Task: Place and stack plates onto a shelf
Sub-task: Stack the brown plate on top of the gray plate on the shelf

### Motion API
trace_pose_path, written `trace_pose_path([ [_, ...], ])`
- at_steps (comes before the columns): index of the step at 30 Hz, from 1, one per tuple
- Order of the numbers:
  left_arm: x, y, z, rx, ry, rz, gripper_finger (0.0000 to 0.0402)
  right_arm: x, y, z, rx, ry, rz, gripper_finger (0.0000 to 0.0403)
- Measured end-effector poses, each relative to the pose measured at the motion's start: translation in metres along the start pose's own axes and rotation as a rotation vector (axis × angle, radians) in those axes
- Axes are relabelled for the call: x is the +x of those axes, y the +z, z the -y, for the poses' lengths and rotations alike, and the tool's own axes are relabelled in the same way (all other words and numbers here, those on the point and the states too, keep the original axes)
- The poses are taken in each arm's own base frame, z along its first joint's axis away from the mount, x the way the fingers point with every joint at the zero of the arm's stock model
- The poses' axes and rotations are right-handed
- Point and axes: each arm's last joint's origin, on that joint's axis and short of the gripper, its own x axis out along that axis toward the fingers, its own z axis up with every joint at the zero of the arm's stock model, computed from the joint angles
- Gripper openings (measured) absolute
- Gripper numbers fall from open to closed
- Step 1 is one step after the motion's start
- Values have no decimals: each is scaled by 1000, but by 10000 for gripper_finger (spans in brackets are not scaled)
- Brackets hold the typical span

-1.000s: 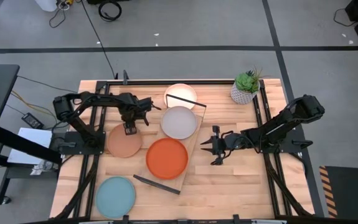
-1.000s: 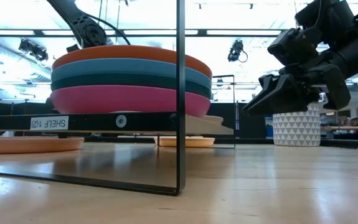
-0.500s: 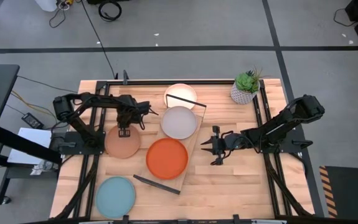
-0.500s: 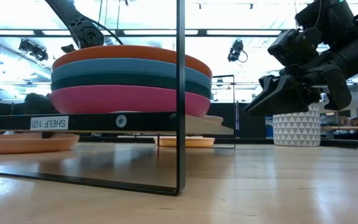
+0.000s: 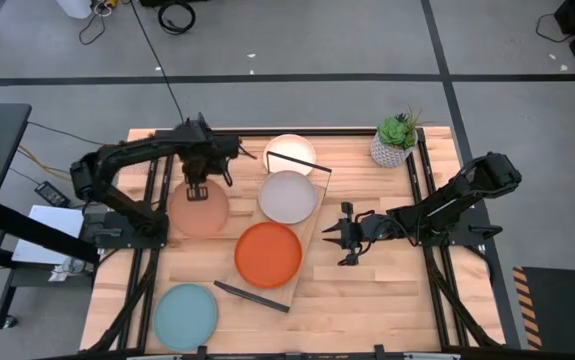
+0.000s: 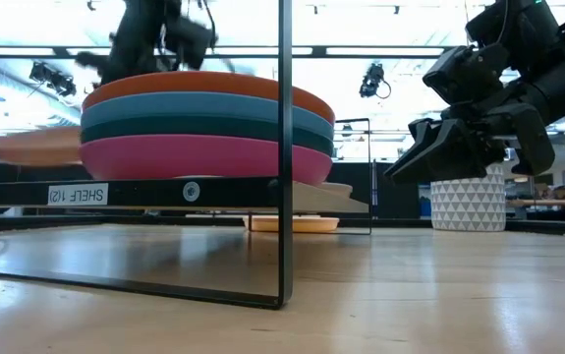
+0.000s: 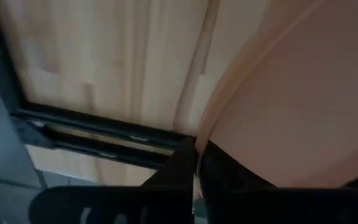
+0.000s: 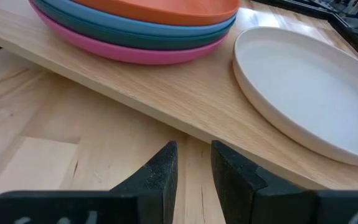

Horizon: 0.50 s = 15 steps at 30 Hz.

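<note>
My left gripper (image 5: 199, 191) is shut on a peach plate (image 5: 199, 214) and holds it in the air left of the shelf (image 5: 313, 226). In the low view the peach plate (image 6: 32, 146) hangs about level with the stack. On the shelf board lie a stack of plates with an orange one (image 5: 267, 254) on top and, beside it, a pale grey plate (image 5: 287, 196). The stack (image 6: 203, 128) shows orange, blue, dark teal and pink. My right gripper (image 5: 339, 240) waits to the right of the shelf, open by a narrow gap (image 8: 194, 163), with nothing between its fingers. My left gripper pinches the peach plate's rim (image 7: 205, 133) between its two fingers, at the plate's far edge. The fingers come from above, pointing down. The plate hangs clear of the table, close to level, reaching toward the near side below the gripper.
A light blue plate (image 5: 185, 316) lies on the table near the front left. A cream plate (image 5: 289, 152) lies on the table at the shelf's far end. A potted plant (image 5: 395, 140) stands at the back right. The shelf's black wire end frame (image 6: 284, 147) stands upright near the low camera.
My left gripper has gone up and a little toward the table's far edge, taking the peach plate with it. The plate lay on the table a second ago and now hangs clear of it, about as high as the stack. My right arm has kept still.
</note>
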Motion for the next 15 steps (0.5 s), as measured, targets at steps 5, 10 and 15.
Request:
trace_pose_path([
  [5, -48, -6, -5, -103, -114, 238, 14, 0, 0, 0, 0, -2, -1, 103],
  [10, -68, 8, 0, -356, -348, 438, 14, 0, 0, 0, 0, -2, -1, 103],
  [15, -70, 27, 25, -389, -526, 423, 14, 0, 0, 0, 1, -2, -1, 103],
])
